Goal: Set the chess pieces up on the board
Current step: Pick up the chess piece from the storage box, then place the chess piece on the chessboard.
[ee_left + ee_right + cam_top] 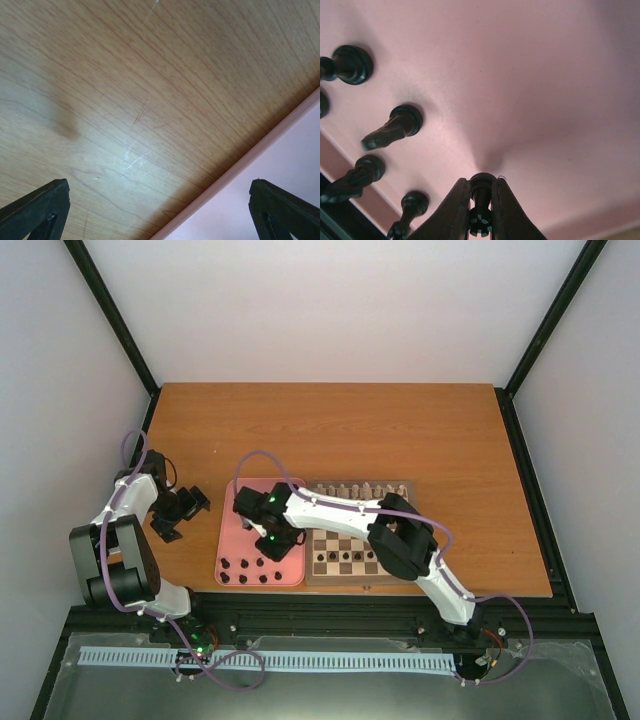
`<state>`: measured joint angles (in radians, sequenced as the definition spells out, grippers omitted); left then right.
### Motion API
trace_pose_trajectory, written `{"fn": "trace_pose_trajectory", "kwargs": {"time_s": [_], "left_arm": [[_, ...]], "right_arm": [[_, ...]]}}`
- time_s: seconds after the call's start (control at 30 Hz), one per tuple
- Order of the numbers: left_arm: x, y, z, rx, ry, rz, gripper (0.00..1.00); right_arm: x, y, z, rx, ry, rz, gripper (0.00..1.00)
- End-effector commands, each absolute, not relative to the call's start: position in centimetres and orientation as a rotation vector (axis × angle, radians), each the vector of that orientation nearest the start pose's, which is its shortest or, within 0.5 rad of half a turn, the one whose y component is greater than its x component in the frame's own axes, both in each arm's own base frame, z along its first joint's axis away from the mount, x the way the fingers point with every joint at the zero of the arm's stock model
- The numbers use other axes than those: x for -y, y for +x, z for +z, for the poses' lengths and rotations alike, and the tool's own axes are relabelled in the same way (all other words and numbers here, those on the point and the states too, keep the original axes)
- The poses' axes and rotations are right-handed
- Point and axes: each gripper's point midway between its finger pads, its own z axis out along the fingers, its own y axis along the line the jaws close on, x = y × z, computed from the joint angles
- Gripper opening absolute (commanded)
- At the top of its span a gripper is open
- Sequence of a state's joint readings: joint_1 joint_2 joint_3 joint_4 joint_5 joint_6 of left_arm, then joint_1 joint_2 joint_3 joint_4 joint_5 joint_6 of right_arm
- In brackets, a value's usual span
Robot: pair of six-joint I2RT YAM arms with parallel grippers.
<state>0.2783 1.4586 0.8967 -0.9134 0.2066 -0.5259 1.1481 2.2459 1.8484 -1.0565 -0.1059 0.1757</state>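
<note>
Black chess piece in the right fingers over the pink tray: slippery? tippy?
Probably rigid and light: the small glossy black chess piece looks solid. Likely slippery: its round stem is pinched between narrow fingers, so it may twist. Possibly tippy when released, since it stands tall on a small base.

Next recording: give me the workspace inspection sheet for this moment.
Surface: wooden table, fine scratches.
Job's things: board has cream pieces on its far row and dark pieces nearer; more dark ones stand in the pink tray.
Clutter: nothing seen.
Claws: left claw open over the table beside the tray's edge; right claw shut on a dark piece over the tray.
Cables: purple cables loop along both arms.
Surroundings: white walls, black frame.
</note>
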Motion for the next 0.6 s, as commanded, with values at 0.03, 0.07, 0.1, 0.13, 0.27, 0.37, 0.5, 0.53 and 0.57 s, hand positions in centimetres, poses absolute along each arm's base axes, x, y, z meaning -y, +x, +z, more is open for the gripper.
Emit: {"fn": "trace_pose_trajectory", "kwargs": {"time_s": [0.03,0.07,0.1,0.13,0.27,0.37,0.5,0.53,0.57], "left_arm": [[-3.7,26.4,6.7,-2.788,-1.123,-0.341,1.00],[-3.7,26.4,6.8,-2.785,-1.121,-0.341,1.00],[-3.7,26.4,6.7,-2.785,-1.122,-0.341,1.00],[-3.7,26.4,6.8,-2.784,-1.121,-0.340,1.00],[-3.7,26.4,6.8,-2.785,-1.118,-0.337,1.00],[-3.8,26.4,6.7,-2.784,-1.118,-0.334,1.00],[-3.7,26.5,6.7,-2.784,-1.120,-0.335,1.00],[-3.8,26.5,6.7,-2.783,-1.120,-0.335,1.00],[-3.8,26.5,6.6,-2.784,-1.121,-0.332,1.00]], "right_arm": [[-43.4,18.5,10.3,-2.603,-1.336,0.292,0.06],[-43.2,18.3,10.7,-2.602,-1.329,0.298,0.06],[-42.9,18.1,11.0,-2.604,-1.326,0.305,0.06],[-42.5,17.9,11.3,-2.606,-1.322,0.314,0.06],[-40.5,16.7,11.5,-2.626,-1.310,0.330,0.06],[-38.5,15.9,11.3,-2.649,-1.292,0.321,0.06],[-36.6,14.8,11.3,-2.673,-1.247,0.345,0.06],[-36.2,14.5,11.2,-2.683,-1.233,0.352,0.06],[-35.8,14.3,11.1,-2.691,-1.217,0.358,0.06]]}}
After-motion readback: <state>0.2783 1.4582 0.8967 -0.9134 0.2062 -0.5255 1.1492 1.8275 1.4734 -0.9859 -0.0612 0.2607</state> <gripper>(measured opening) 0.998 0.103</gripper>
